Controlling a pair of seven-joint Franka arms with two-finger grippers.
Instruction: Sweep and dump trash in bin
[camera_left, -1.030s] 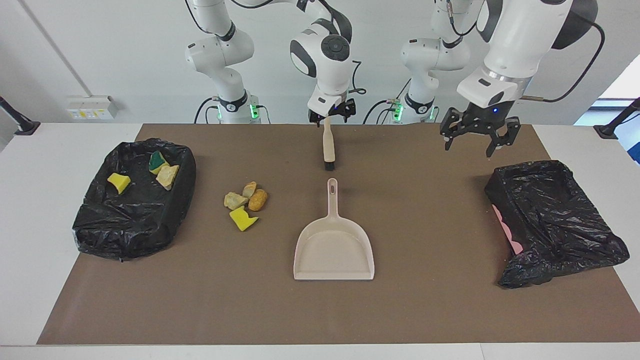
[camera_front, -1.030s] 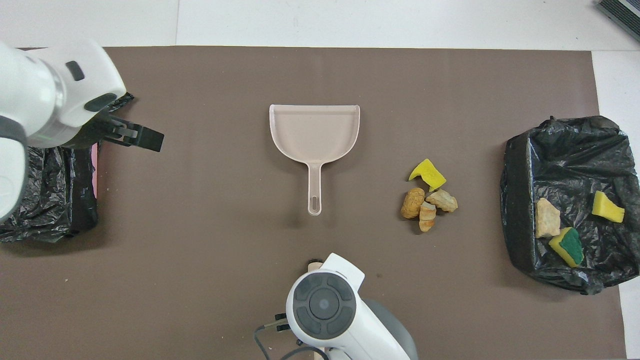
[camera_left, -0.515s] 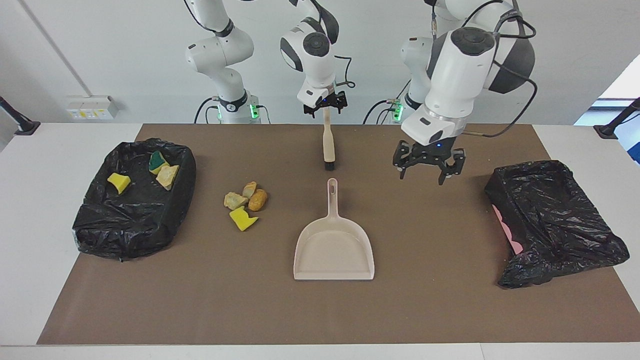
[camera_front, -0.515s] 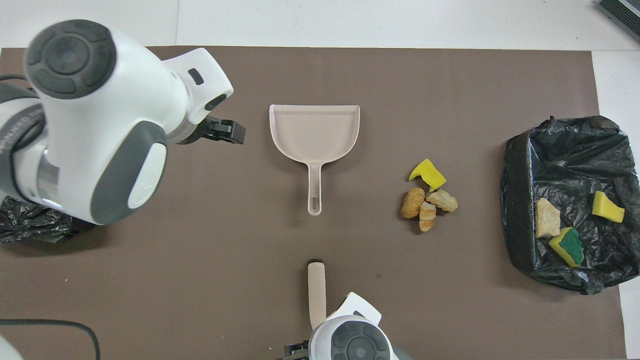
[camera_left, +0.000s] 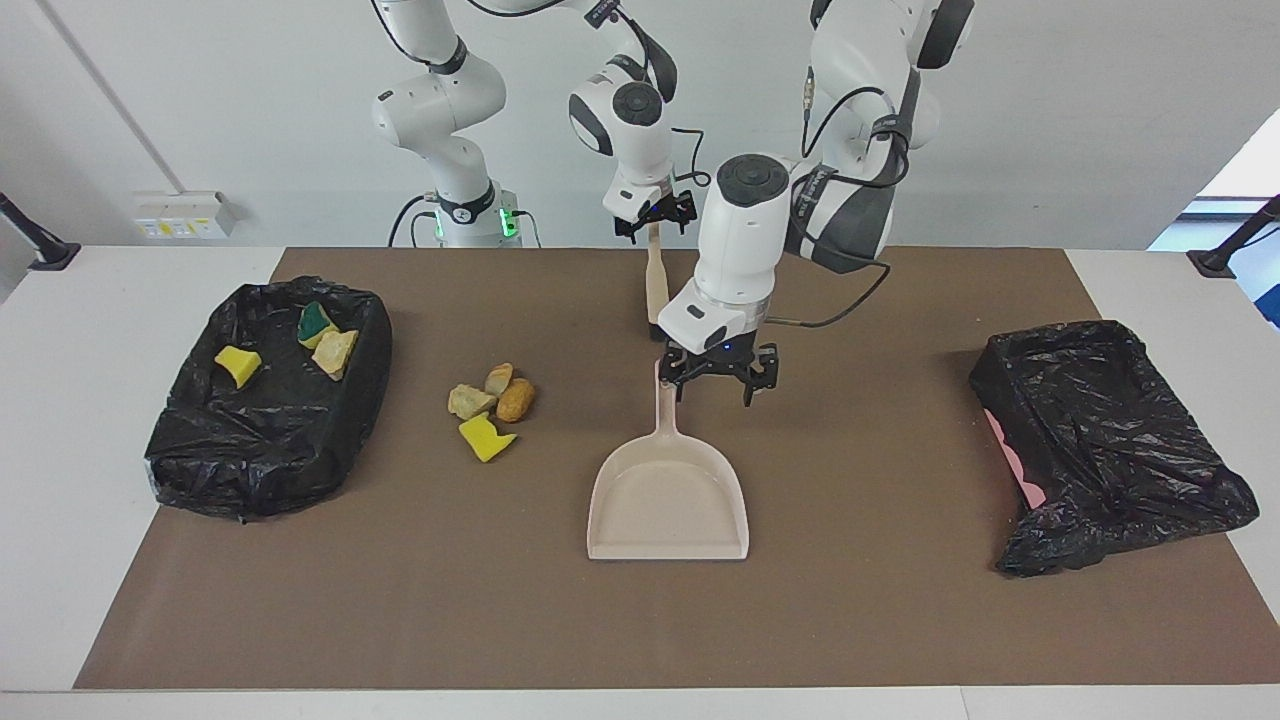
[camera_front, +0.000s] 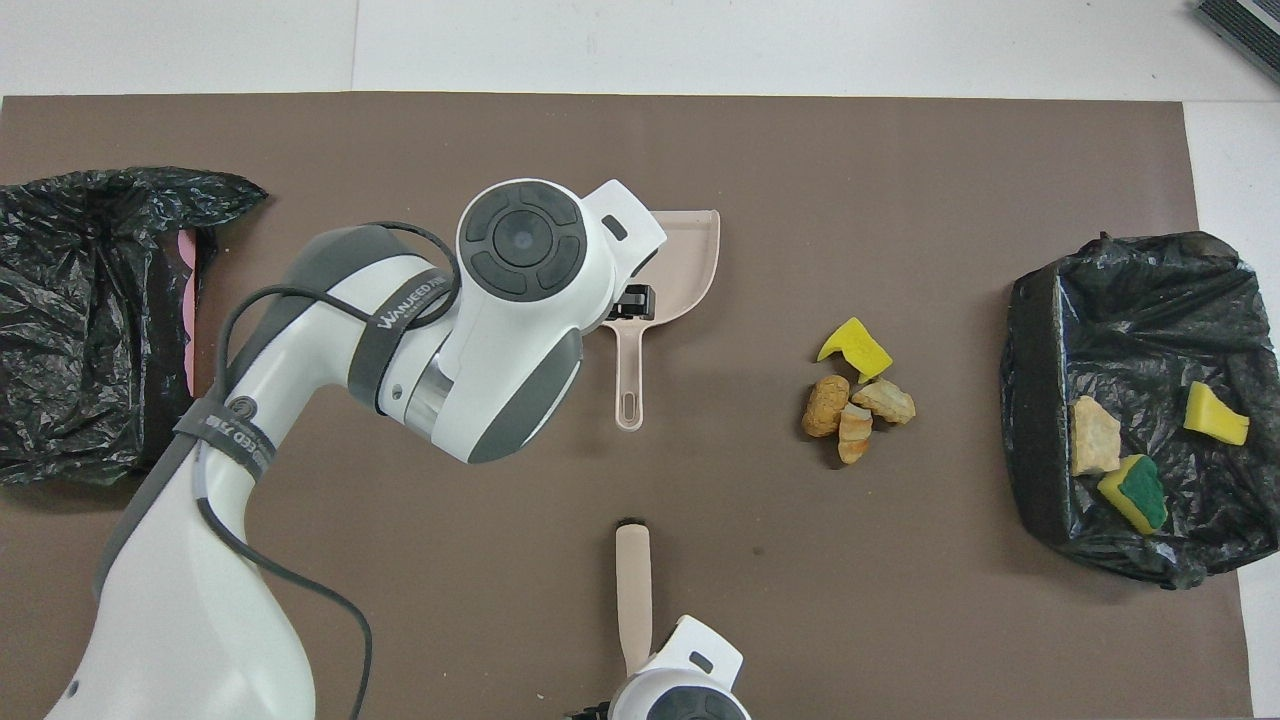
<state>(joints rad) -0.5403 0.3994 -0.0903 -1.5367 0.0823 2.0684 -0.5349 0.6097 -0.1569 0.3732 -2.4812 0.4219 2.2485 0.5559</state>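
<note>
While the right pincer (camera_left: 655, 222) seemingly hangs released over the brush (camera_left: 657, 290), the released left pincer (camera_left: 716, 375) hovers beside the dustpan (camera_left: 668, 495) handle, ready to grip it.

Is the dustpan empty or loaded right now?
Empty: the dustpan shows only bare beige; four trash scraps lie on the mat.

The flat beige plastic dustpan (camera_left: 668, 505) lies mid-mat on the brown table mat (camera_left: 860, 610), handle toward the robots. The beige hand brush (camera_left: 657, 290) lies nearer to the robots, in line with that handle. A cluster of yellow sponge and tan lumpy trash scraps (camera_left: 490, 405) sits beside the dustpan toward the right arm's end, between it and a black-bag-lined bin (camera_left: 200, 460) holding three more scraps. A second black-bag-lined bin (camera_left: 1100, 440) sits at the left arm's end
</note>
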